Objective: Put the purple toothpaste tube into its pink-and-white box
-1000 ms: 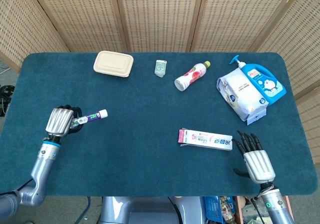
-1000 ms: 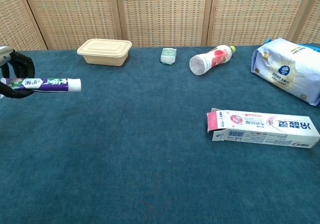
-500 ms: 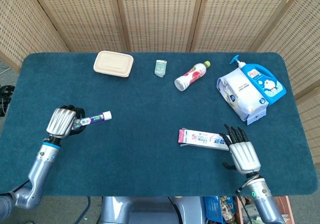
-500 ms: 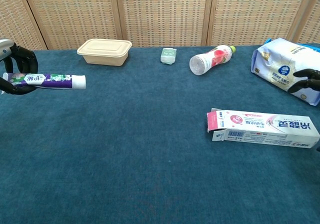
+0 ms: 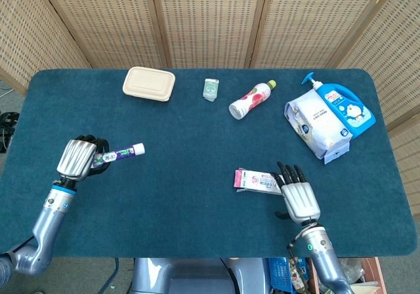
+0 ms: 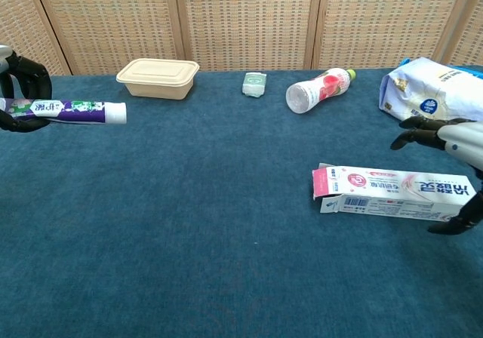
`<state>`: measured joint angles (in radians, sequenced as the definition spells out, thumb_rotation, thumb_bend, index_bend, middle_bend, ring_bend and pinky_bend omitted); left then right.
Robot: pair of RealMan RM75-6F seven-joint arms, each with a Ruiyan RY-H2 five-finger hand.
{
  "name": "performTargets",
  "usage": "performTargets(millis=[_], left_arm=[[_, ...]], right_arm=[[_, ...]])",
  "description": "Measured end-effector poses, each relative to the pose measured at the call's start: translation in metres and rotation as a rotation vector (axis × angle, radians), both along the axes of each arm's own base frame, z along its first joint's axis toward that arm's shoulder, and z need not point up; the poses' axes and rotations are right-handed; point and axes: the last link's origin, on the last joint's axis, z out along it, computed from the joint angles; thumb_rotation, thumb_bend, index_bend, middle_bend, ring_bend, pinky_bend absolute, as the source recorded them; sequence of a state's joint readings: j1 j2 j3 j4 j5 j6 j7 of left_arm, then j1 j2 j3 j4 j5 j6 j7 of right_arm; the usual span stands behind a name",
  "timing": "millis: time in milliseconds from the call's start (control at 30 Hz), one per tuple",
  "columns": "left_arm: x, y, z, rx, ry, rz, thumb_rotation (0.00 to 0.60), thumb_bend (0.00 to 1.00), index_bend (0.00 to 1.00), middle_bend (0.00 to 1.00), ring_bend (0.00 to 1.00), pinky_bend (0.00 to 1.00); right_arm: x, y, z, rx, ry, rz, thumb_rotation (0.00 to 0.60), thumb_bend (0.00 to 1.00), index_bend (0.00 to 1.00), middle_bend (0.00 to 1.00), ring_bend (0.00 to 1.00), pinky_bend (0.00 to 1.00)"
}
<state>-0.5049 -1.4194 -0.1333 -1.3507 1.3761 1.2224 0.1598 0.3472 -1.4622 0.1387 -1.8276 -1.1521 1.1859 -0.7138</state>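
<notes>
Fingers of the right hand are spreading wide over the box, lying on the bench. Far off, the left hand is holding the tube. Pushing might squash the box shut.

Purple tube aloft; open box flat.

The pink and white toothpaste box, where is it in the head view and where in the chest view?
Head view: the pink-and-white box lies right of center near the front edge, its right part hidden under the right robot hand.
Chest view: the box lies at the right, open flap pointing left, the right robot hand over its far right end.
Shared landmark: the lying pink bottle sits behind the box in both.
</notes>
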Motion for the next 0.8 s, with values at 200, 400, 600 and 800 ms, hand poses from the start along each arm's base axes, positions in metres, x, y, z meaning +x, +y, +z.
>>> performTargets(millis=[200,400,600,800], left_arm=[[0.001,-0.001,-0.001,-0.006,0.003,-0.005,0.6,0.5,0.85,0.6,0.43,0.47],[0.0,-0.002,-0.001,-0.009,0.001,-0.008,0.6,0.5,0.85,0.6,0.43,0.47],[-0.002,-0.003,-0.003,-0.016,-0.003,-0.006,0.6,0.5,0.85,0.6,0.43,0.47],[-0.004,-0.004,-0.003,-0.019,-0.014,-0.004,0.6,0.5,0.85,0.6,0.43,0.47]], right_arm=[[0.015,-0.008,-0.019,0.022,0.016,0.007,0.6,0.03,0.15,0.0,0.0,0.0],[0.019,-0.019,-0.029,0.005,0.041,0.014,0.6,0.04,0.16,0.0,0.0,0.0],[0.023,-0.033,-0.036,-0.013,0.067,0.0,0.6,0.04,0.16,0.0,0.0,0.0],[0.021,-0.047,-0.042,-0.027,0.103,-0.032,0.6,0.05,0.17,0.0,0.0,0.0]])
